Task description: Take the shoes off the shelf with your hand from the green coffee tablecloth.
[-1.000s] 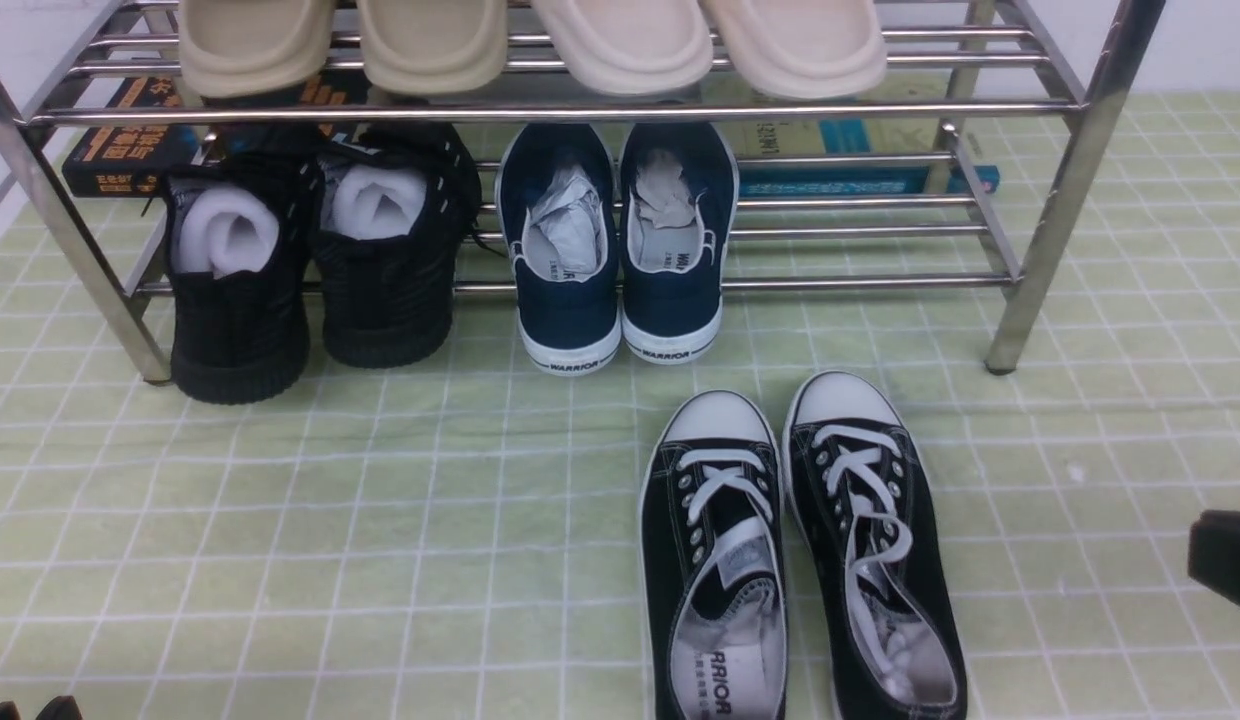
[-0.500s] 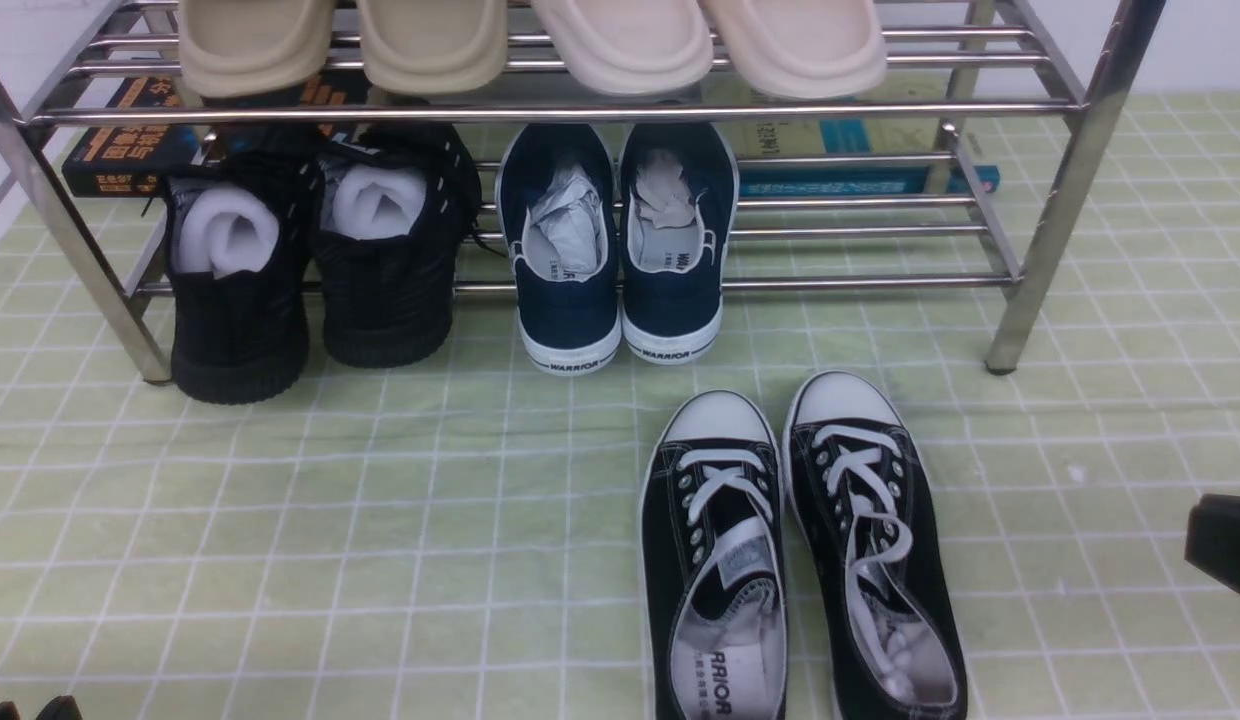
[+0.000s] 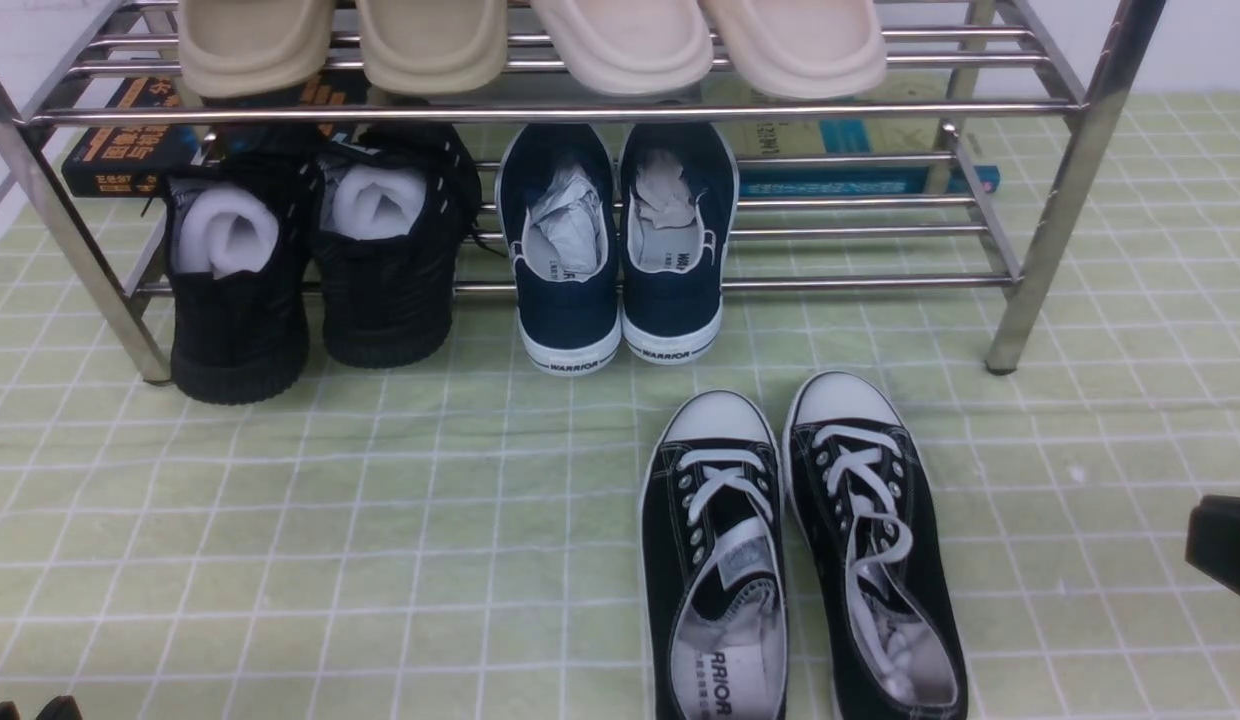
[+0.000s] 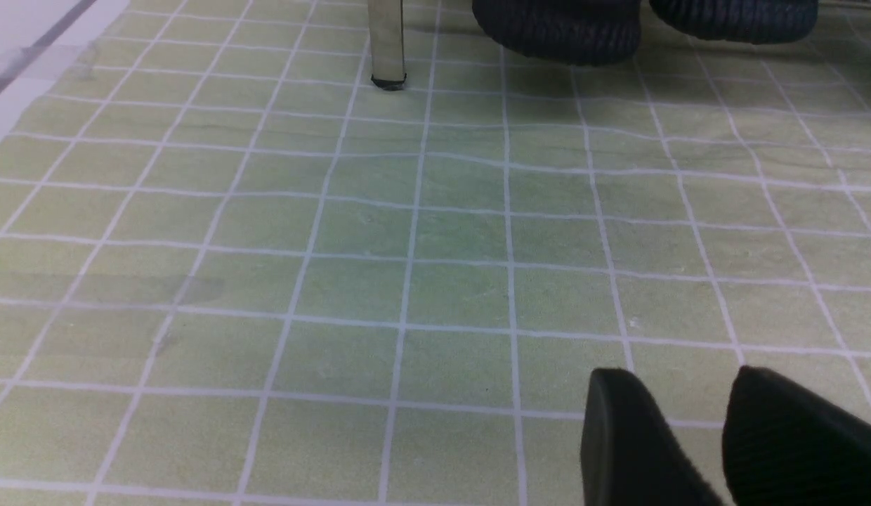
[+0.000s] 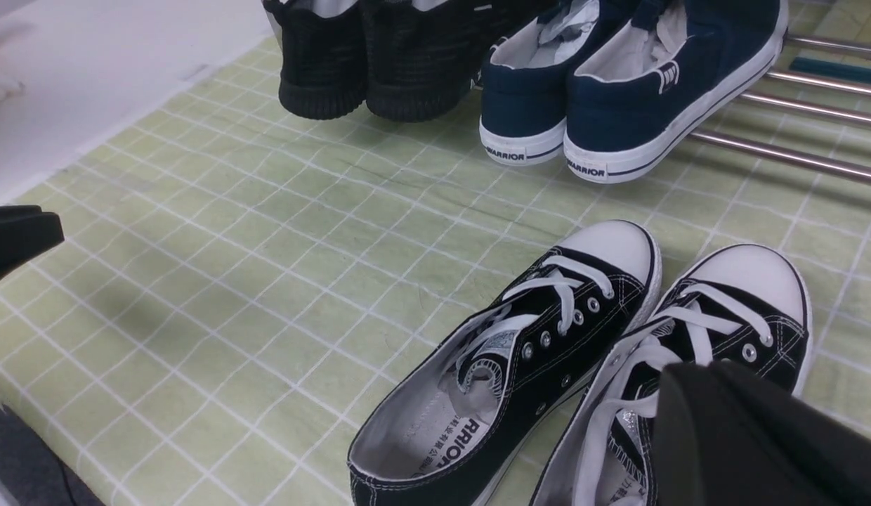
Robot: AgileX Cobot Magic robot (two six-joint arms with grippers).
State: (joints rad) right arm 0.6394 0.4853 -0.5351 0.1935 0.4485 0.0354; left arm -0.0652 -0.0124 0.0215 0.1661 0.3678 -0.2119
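The shoes, black canvas sneakers with white laces and toe caps, lie side by side on the green coffee tablecloth (image 3: pixel 380 520) in front of the shelf (image 3: pixel 860 283), toes toward it: one (image 3: pixel 715 560) and the other (image 3: pixel 870 540). They also show in the right wrist view (image 5: pixel 520 351). My right gripper (image 5: pixel 365 302) is nearly closed and empty; its fingers are to the right of the sneakers. My left gripper (image 4: pixel 678 376) is open and empty over bare cloth, at the front view's lower left corner (image 3: pixel 30 712).
On the shelf's lower tier stand all-black shoes stuffed with white paper (image 3: pixel 310 270) and navy WARRIOR slip-ons (image 3: pixel 620 250). Beige slippers (image 3: pixel 530 40) sit on the upper tier. Books (image 3: pixel 130 150) lie behind the rack. A chrome leg (image 4: pixel 388 42) stands near the left gripper.
The black right finger at the front view's right edge has shifted very slightly. The shoes and the left gripper have not moved.
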